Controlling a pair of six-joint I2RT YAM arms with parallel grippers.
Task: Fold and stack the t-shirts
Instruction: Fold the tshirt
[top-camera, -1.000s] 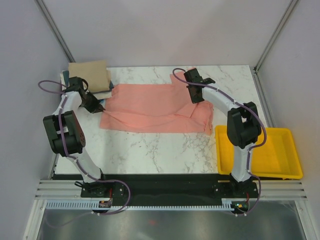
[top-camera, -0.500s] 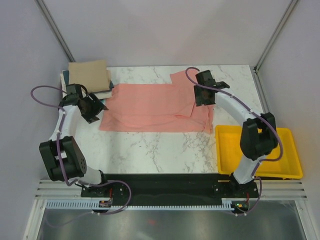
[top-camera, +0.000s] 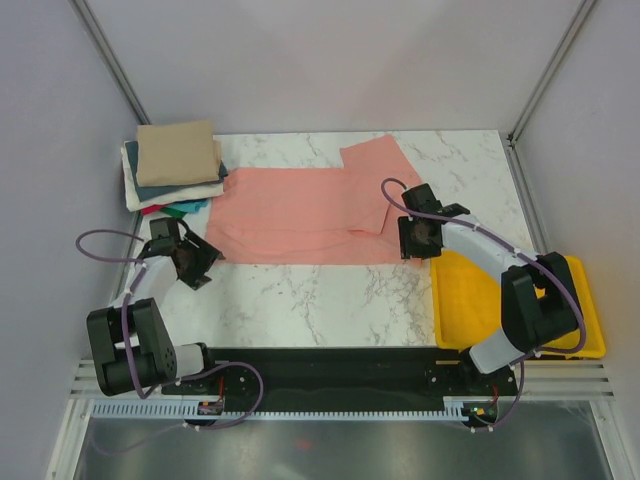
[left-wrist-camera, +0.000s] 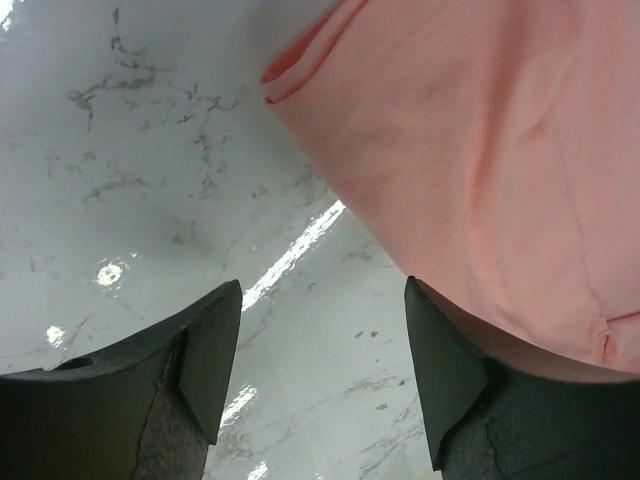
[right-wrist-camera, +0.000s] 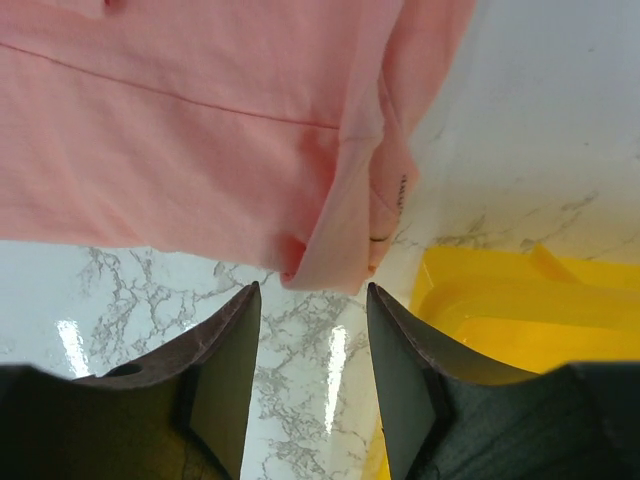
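The salmon-pink t-shirt (top-camera: 300, 215) lies spread across the middle of the marble table, one sleeve (top-camera: 375, 158) pointing to the back. My left gripper (top-camera: 200, 262) hangs open just off its near left corner. In the left wrist view my left gripper (left-wrist-camera: 322, 300) holds nothing, with bare marble between the fingers (left-wrist-camera: 205, 370) and the pink cloth (left-wrist-camera: 480, 150) ahead. My right gripper (top-camera: 416, 240) is open at the shirt's near right corner. In the right wrist view my right gripper (right-wrist-camera: 313, 300) is empty, the folded pink corner (right-wrist-camera: 335, 250) just beyond its tips. Folded t-shirts (top-camera: 177, 153) are stacked at the back left, tan on top.
A yellow tray (top-camera: 560, 330) sits at the near right, its rim (right-wrist-camera: 520, 300) close beside my right gripper. Grey walls close in the table on both sides and behind. Bare marble (top-camera: 320, 300) runs between the pink shirt and the arm bases.
Both grippers have opened, let go of the pink shirt and drawn back toward the near edge. The shirt now lies flat, its near edge straightened.
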